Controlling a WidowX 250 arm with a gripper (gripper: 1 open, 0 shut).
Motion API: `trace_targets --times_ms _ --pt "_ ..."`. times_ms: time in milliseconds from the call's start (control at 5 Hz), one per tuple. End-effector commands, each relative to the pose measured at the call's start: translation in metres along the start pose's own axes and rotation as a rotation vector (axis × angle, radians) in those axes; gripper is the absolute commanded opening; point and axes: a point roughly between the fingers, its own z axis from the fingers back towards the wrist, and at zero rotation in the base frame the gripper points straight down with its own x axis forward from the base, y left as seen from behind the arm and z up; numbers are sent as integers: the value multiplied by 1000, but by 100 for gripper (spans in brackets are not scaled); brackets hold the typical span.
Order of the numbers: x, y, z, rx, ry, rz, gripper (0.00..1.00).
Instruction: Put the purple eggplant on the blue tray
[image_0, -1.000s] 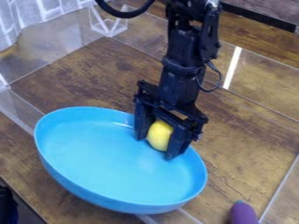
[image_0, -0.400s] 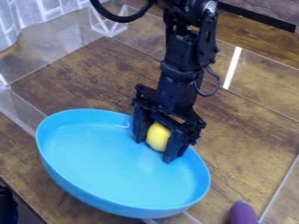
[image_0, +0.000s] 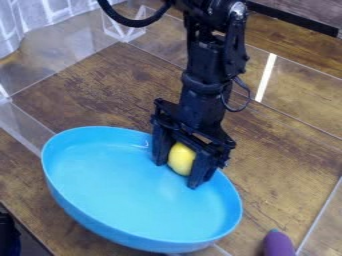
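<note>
The blue tray (image_0: 127, 195), a wide, shallow oval with a raised rim, is the largest object, spread out in front of the hand and reaching out to its left side in the view. It rests on the brown wooden tabletop (image_0: 87, 85), which also extends behind the hand and to both sides of it. The black robot arm (image_0: 214, 55) comes down from the top of the view, ending in the hand (image_0: 187, 160) at the tray's far edge. A yellow ball (image_0: 182, 157) sits between the hand's dark fingers, partly covered by them; the fingers stand apart on either side of it, but whether they grip it firmly I cannot tell. The purple eggplant (image_0: 277, 243) is smallest in view, cut off by the bottom edge of the picture. It lies well apart from the hand, nearer the viewer and to the right, outside the tray and not touching it.
</note>
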Motion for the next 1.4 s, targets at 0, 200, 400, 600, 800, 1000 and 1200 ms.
trace_targets --times_ms 0,200,400,600,800,1000,1200 --pt "-1 -14 1 0 -22 -54 0" --pt "0 -15 -1 -3 -32 -66 0" --pt "2 -16 -3 -6 -41 -76 0" --pt "3 -15 -5 -11 -49 -85 0" --pt "5 -15 -6 -15 -57 -94 0" --pt "7 -15 -8 -19 -66 -103 0" --pt "9 -13 -9 -22 -77 -113 0"
